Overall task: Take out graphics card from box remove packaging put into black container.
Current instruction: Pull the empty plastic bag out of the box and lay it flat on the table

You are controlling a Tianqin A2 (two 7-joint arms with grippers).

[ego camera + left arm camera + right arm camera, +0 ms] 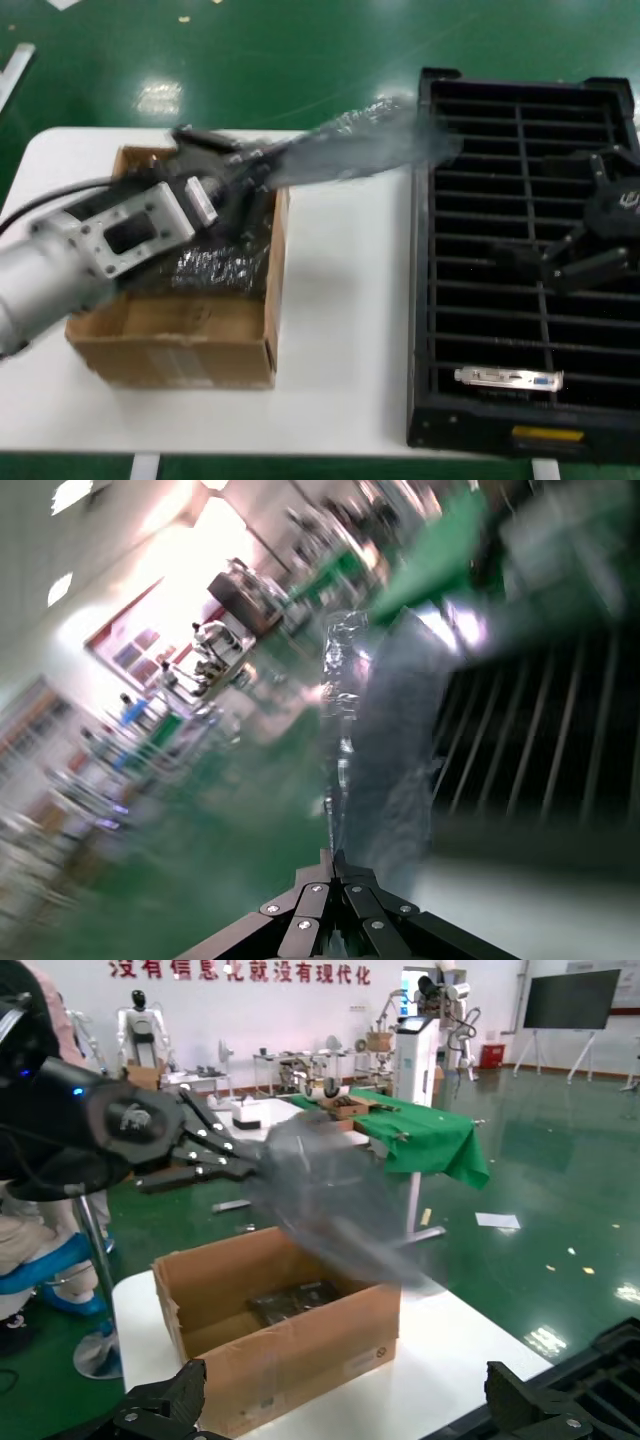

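- One box is sitting at the table's left edge, more bagged items lying inside.
- We are clamping our left gripper on the packaging, holding it in the air between box and black container.
- We are hovering our right gripper, fingers spread, over the container's slots.
- One graphics card is lying in a front slot.

A white counter fills the lower frame; the cardboard box sits at left, the black container at right.
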